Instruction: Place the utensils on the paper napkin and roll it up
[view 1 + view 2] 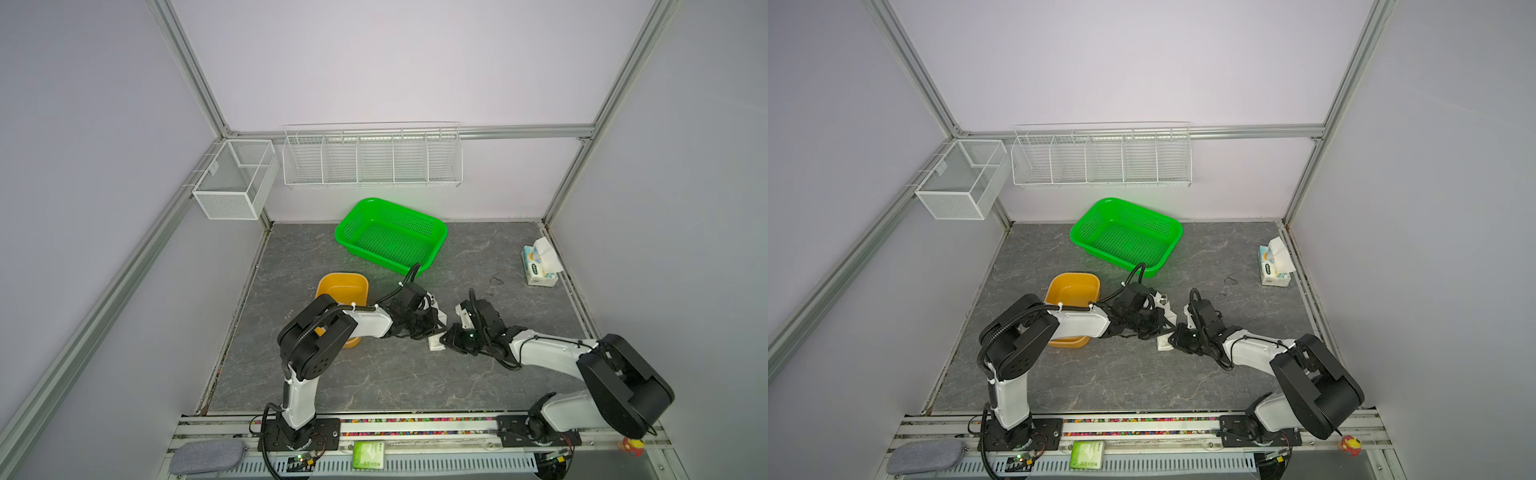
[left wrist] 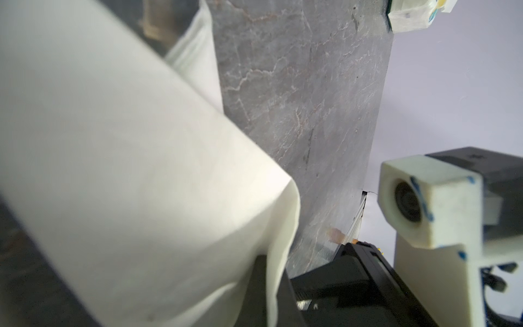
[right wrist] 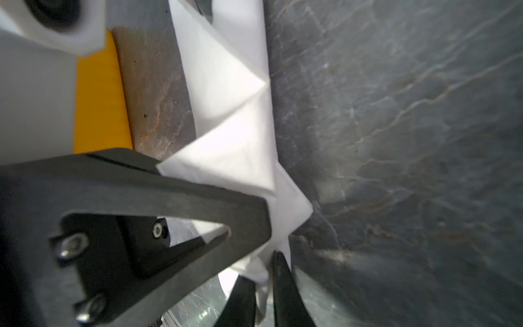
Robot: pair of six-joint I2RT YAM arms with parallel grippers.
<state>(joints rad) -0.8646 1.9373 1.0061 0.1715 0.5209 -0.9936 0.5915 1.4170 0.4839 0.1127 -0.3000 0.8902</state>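
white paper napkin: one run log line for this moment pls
white paper napkin: folded, on grey marbled tabletop | left gripper: shut on napkin | right gripper: shut on napkin | silver metal utensils: not clearly seen

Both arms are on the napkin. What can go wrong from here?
1. Tear: the right fingers and, it seems, the left fingers both pinch the thin napkin. Pulling apart may rip it.
2. Loose roll: the napkin shows open, creased flaps, so it may unroll on release. The utensils are not clearly visible and, if inside, could slide out an end.
3. Collision: both top views show the two sets of fingers crowded close together.
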